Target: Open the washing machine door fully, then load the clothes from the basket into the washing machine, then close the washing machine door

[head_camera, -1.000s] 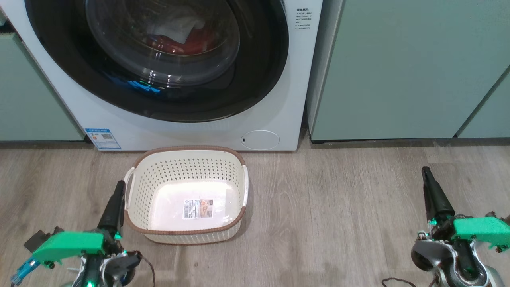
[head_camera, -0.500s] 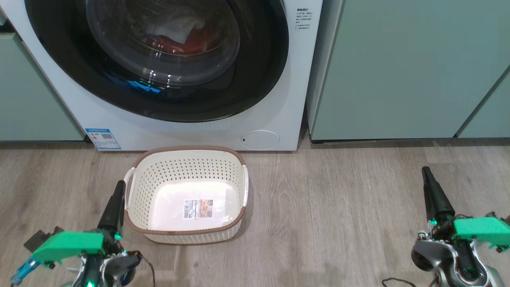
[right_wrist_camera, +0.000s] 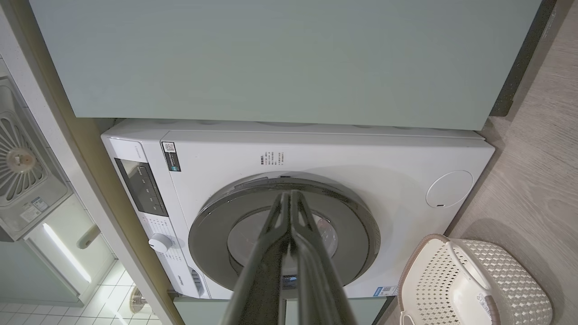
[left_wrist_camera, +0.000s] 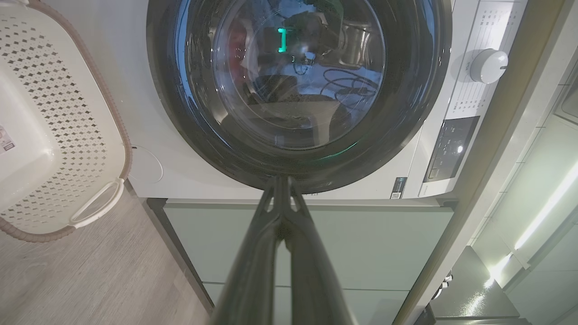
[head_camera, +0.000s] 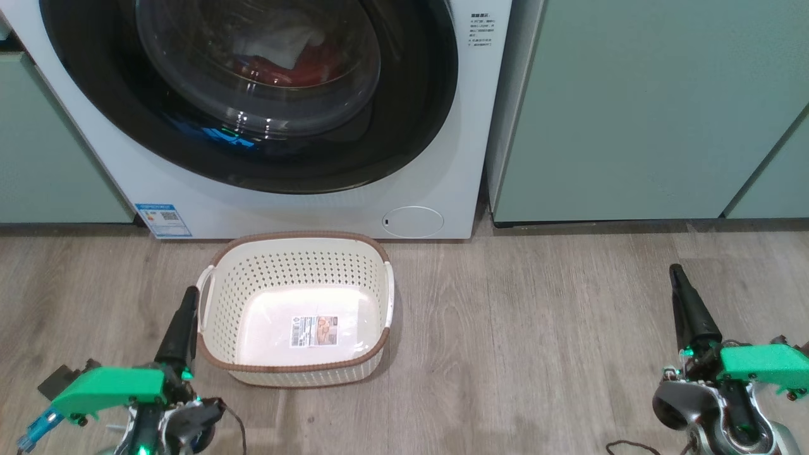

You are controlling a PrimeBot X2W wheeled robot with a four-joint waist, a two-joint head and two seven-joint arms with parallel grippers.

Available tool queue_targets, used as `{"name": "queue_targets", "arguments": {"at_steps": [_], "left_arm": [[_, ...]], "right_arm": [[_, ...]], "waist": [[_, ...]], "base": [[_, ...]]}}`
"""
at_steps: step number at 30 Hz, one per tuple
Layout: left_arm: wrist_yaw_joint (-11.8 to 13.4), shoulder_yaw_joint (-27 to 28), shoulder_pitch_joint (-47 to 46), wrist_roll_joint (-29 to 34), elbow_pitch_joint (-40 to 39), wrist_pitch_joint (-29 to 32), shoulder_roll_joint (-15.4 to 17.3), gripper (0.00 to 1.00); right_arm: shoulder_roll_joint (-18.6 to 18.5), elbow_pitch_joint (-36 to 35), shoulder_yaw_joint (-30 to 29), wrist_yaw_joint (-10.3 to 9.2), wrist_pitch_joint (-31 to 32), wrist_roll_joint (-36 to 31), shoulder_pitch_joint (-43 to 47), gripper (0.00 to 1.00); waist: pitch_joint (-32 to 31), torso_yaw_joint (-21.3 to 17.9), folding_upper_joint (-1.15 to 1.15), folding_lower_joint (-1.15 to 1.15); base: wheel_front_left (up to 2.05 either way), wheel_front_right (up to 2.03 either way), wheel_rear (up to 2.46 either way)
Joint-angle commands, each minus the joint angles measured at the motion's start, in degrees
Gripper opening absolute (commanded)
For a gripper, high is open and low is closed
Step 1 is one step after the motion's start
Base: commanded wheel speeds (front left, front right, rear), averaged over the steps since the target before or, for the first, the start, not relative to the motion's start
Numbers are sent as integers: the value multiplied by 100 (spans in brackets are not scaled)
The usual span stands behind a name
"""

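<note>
Red clothes (head_camera: 278, 66) sit in the drum behind the closed washing machine door (head_camera: 417, 95); the basket (head_camera: 297, 237) is empty on the floor. Left gripper (head_camera: 190, 292) and right gripper (head_camera: 675, 270) are pressed together, holding nothing, low at rest. The task looks done.

1. We can't read any wording; all print is too small.
2. We tag a blue sticker (head_camera: 163, 219) with QR code, low on the washing machine (head_camera: 471, 139) front.
3. We tag a dark text block (head_camera: 481, 30) at that front's right edge.
4. We tag a label (head_camera: 314, 331) on the basket (head_camera: 284, 272) base, illegible.
5. We tag a black QR sticker (right_wrist_camera: 170, 156) beside the control panel (right_wrist_camera: 142, 187).
</note>
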Motion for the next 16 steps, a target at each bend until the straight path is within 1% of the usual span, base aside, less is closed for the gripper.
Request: {"name": "queue_targets", "arguments": {"at_steps": [1,16], "left_arm": [[-53,193,-273,-27,-172,45,46,0],[-53,194,-273,-27,-172,46,45,0]], "right_arm": [[-23,-184,102,0,41,-35,-285,0],[-17,-184,93,0,48,-42,-286,0]], "waist": [[0,0,0,0],[0,0,0,0]], "base": [[0,0,0],[0,0,0]]}}
